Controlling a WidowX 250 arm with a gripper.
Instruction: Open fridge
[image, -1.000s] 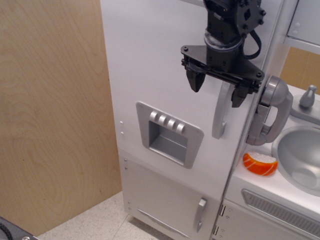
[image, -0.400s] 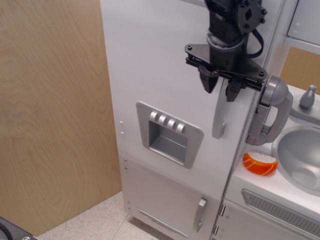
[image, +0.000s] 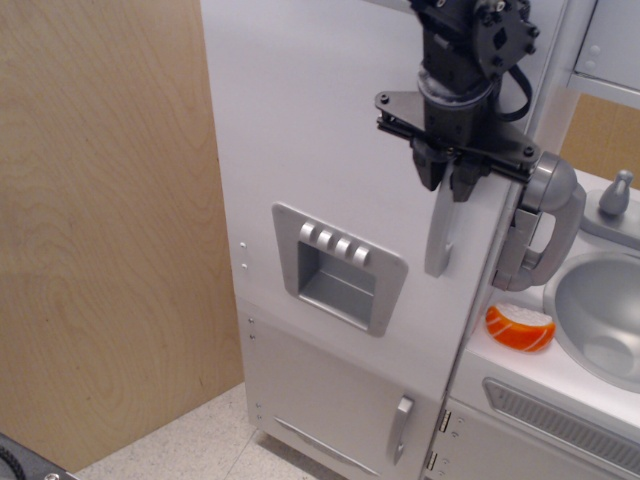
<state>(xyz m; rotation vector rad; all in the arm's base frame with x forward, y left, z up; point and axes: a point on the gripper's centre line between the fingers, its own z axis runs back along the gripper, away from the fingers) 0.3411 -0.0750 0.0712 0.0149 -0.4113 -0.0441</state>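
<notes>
The fridge (image: 320, 150) is a tall white toy unit with its large door shut. A grey recessed dispenser panel (image: 338, 266) with four buttons sits mid-door. The long silver-grey vertical handle (image: 441, 238) runs down the door's right edge. My black gripper (image: 447, 178) hangs at the top of that handle. Its two fingers are closed in on the upper part of the handle, one on each side.
A smaller white door with a short grey handle (image: 401, 428) sits below. To the right are a grey toy phone (image: 540, 222), a sink (image: 600, 315), an orange-and-white toy food piece (image: 520, 327) and a vent grille (image: 560, 420). A wooden wall (image: 100, 230) stands left.
The gripper's fingers have closed from wide open onto the top of the fridge handle, and the gripper has shifted slightly right. The fridge door has not moved.
</notes>
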